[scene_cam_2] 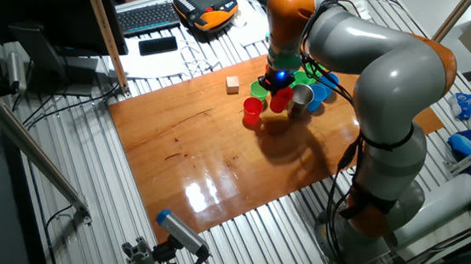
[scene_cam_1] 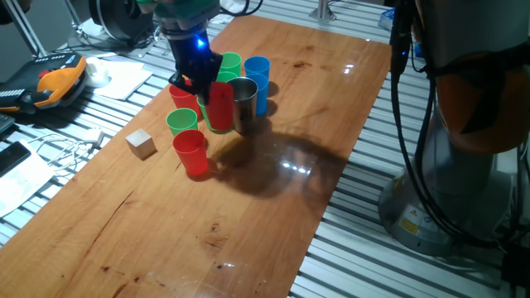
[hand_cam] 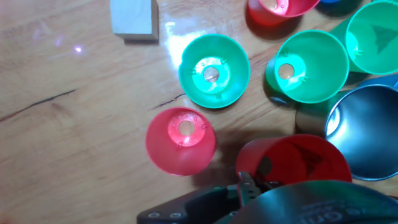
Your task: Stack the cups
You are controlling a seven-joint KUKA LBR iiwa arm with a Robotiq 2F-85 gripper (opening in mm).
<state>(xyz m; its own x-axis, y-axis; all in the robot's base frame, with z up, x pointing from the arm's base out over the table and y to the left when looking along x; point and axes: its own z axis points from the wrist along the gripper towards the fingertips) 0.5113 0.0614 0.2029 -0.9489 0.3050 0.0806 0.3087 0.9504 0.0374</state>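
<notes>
Glossy wooden table (scene_cam_1: 273, 207) on a slatted metal bench (scene_cam_1: 373, 248); cups (scene_cam_1: 217, 103) clustered near wooden cube (scene_cam_1: 141, 143). Hand (scene_cam_1: 197, 81) over cluster, fingers closed.

Apart from "Gri" on the gripper in the hand view, no text, label, brand, number or sign can be read in any of the three views. A small label with a yellow mark sits on the robot base (scene_cam_1: 411, 222) in one fixed view, but it is too small and blurred to make out. The orange handheld pendant (scene_cam_2: 206, 4) and the keyboard (scene_cam_2: 148, 17) beside the table show no legible characters either.
</notes>
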